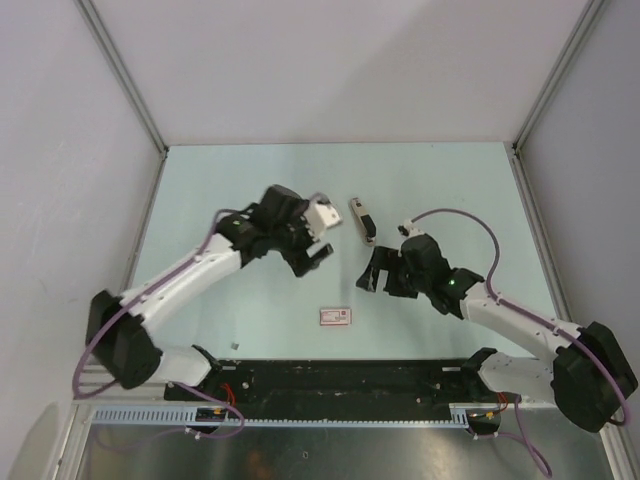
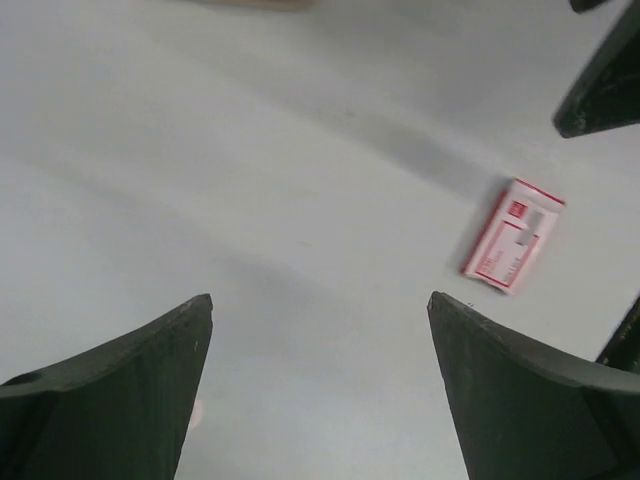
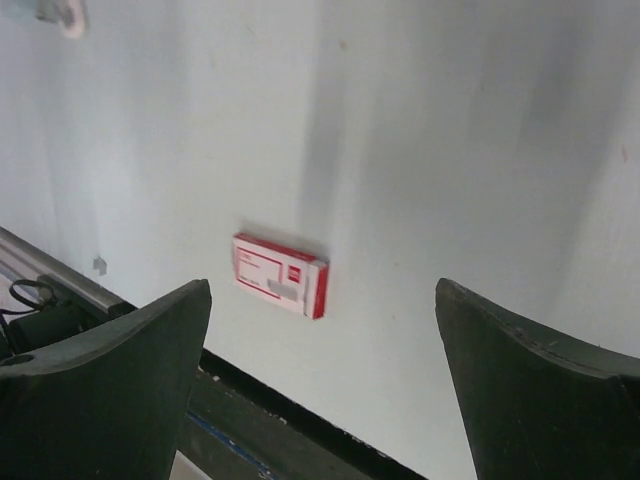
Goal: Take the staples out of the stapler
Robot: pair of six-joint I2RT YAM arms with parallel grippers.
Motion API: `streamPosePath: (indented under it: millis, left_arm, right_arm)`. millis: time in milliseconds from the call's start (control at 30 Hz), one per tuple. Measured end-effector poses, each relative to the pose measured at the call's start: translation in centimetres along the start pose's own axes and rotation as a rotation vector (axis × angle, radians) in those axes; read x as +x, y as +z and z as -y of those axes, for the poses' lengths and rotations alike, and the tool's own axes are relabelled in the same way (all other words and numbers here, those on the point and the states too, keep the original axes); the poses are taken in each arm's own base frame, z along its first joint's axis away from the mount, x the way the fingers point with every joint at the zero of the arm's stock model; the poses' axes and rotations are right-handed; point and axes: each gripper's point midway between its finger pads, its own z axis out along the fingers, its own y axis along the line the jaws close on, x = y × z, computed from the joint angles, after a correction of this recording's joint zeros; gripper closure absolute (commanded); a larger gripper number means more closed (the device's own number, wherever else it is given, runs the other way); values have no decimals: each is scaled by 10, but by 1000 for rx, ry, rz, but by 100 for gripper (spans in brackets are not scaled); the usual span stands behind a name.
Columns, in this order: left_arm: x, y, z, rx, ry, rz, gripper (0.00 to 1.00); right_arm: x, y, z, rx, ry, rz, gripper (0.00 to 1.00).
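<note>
Smooth pale table (image 1: 250,180) could have let the stapler (image 1: 362,220) skid if the empty, wide-open left gripper (image 1: 314,257) or right gripper (image 1: 374,270) nudged it.

The stapler (image 1: 361,220) lies on the table (image 1: 440,180), well behind the box (image 1: 335,316).

left gripper (image 1: 312,258) is hovering left of the stapler (image 1: 362,220), jaws spread; right gripper (image 1: 380,278) is hovering nearer the bases, jaws spread.

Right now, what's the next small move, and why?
Probably swing the right hand toward the stapler: it lies untouched on the table just beyond that open, empty hand. The left hand is open too.
</note>
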Motion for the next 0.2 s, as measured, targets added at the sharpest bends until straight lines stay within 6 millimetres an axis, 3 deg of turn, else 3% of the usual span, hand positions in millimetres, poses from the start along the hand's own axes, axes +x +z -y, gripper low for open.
streamPosePath:
  millis: [100,200]
  left_arm:
    - [-18,-42,-31,-122,-41,91,1]
    - [-13,-70,-54,-212,-103,126,1]
  right_arm:
    - [-25,-8,-16,-16,-54,43,1]
    - [-44,-15,-30,-37,-99,85,1]
